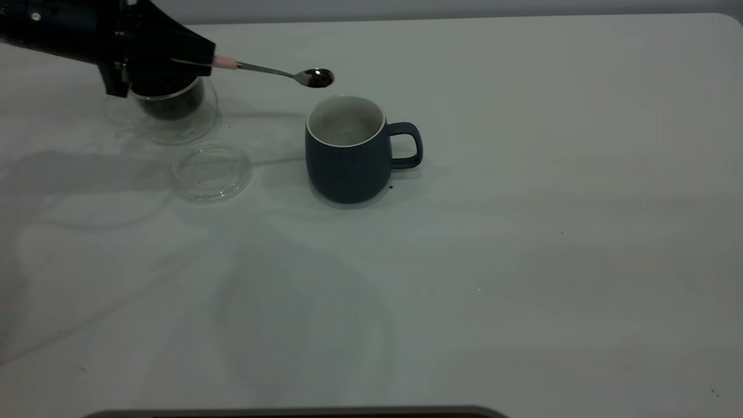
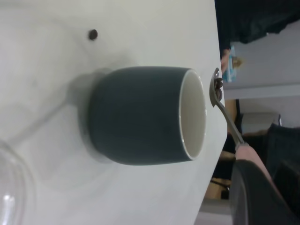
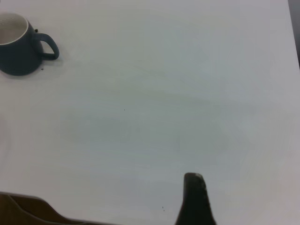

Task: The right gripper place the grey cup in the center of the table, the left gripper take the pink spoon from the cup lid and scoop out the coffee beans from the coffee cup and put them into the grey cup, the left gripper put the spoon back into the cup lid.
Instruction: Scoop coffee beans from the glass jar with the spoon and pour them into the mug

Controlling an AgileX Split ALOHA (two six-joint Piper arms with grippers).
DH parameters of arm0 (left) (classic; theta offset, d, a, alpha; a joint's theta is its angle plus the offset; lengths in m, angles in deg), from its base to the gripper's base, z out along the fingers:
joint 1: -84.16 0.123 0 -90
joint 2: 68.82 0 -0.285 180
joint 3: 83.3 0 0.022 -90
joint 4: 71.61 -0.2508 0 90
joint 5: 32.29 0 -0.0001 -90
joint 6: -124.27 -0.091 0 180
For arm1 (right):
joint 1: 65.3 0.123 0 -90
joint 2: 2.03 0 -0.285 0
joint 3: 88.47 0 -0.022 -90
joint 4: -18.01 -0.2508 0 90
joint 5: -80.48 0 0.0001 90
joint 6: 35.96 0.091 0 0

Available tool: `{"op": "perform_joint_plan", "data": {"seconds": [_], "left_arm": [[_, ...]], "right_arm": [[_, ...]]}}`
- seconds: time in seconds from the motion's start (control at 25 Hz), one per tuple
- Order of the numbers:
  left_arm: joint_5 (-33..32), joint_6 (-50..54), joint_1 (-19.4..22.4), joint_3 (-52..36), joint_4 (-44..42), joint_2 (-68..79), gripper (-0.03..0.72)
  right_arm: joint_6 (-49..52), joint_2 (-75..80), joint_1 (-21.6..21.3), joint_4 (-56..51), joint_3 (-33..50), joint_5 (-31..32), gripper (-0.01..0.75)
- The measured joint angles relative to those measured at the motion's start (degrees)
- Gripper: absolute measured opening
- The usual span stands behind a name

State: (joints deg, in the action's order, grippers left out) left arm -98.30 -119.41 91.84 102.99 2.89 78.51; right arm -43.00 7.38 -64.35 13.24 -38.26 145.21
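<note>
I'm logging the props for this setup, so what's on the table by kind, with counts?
Cups: 2, the grey cup and the coffee cup
Lids: 1, the cup lid
Spoons: 1, the pink spoon, held by the left gripper
Total: 4

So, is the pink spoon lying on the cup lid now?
No, the left pincer holds the pink spoon in the air; the cup lid is bare.
</note>
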Motion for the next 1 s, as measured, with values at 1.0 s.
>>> {"op": "perform_joint_plan", "data": {"seconds": [1.0], "left_arm": [[9.6,-33.4,-5.3,0.0,-0.1,0.0,0.119]], "right_arm": [[0.0,0.0,0.0,-0.1,0.0,0.0,0.591]]}}
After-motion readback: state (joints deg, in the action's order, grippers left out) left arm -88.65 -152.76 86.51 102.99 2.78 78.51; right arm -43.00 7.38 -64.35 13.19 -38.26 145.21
